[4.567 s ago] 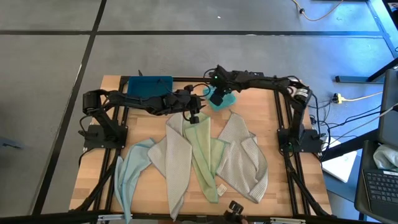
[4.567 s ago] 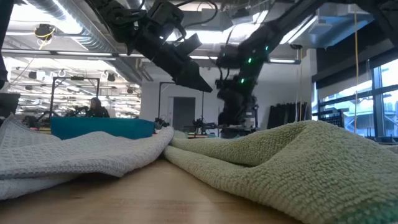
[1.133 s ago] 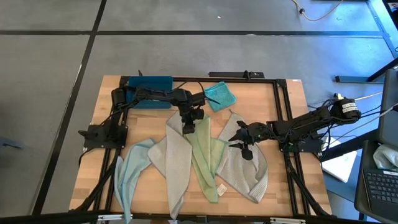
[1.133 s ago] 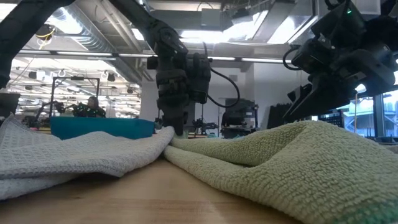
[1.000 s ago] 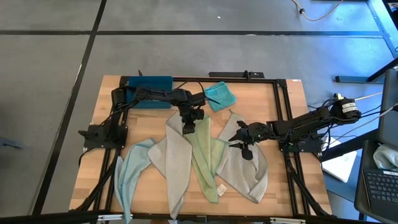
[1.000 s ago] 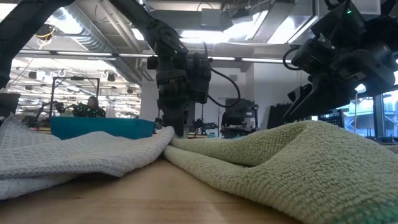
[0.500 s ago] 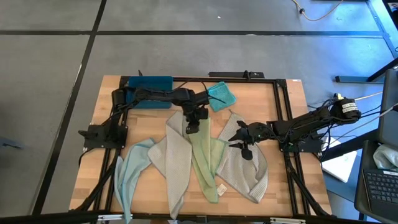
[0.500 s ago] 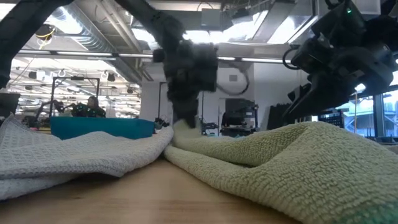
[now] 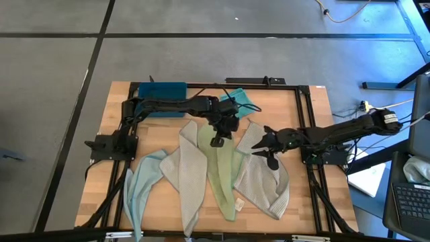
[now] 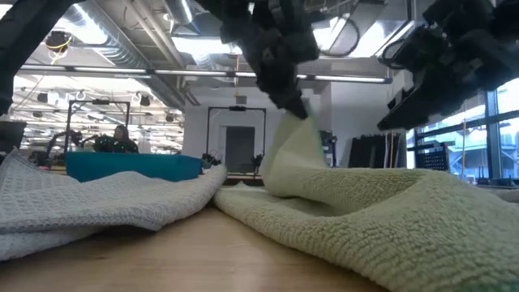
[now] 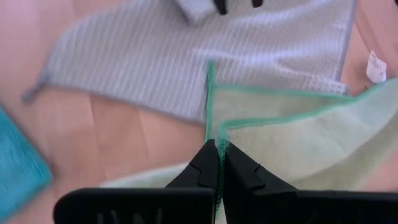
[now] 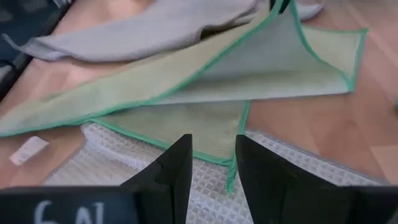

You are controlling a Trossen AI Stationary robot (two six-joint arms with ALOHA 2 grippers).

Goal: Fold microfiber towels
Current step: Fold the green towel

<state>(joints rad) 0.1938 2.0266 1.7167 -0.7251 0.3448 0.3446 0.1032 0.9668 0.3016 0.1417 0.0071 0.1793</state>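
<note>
The pale green towel (image 9: 220,171) lies mid-table with its far end raised; my left gripper (image 9: 216,140) is shut on that end and also shows in the low view (image 10: 292,96). It overlaps a light grey towel (image 9: 188,171) on its left and another light grey one (image 9: 267,176) on its right. A pale blue towel (image 9: 138,188) lies near left. A teal towel (image 9: 240,101) lies at the far side, partly hidden by my left arm. My right gripper (image 12: 211,168) hovers open above the right grey towel, touching nothing. My left gripper pinches the pale green towel's green-stitched edge (image 11: 212,132) at its far end between its two shut fingers. The fingers slant down from the table's far left. That end (image 10: 293,134) hangs lifted below the fingers, while the towel's near part lies on the table.
A dark blue tray (image 9: 161,89) stands at the far left corner. A black frame (image 9: 302,107) runs along the table's edges. Bare wood shows at the far right and near right of the table.
My left gripper has risen and gone toward the table's right edge, taking the pale green towel's far end up with it. That end now stands lifted in a peak, and the towel's near part has stayed on the table. My right gripper has risen slightly.
</note>
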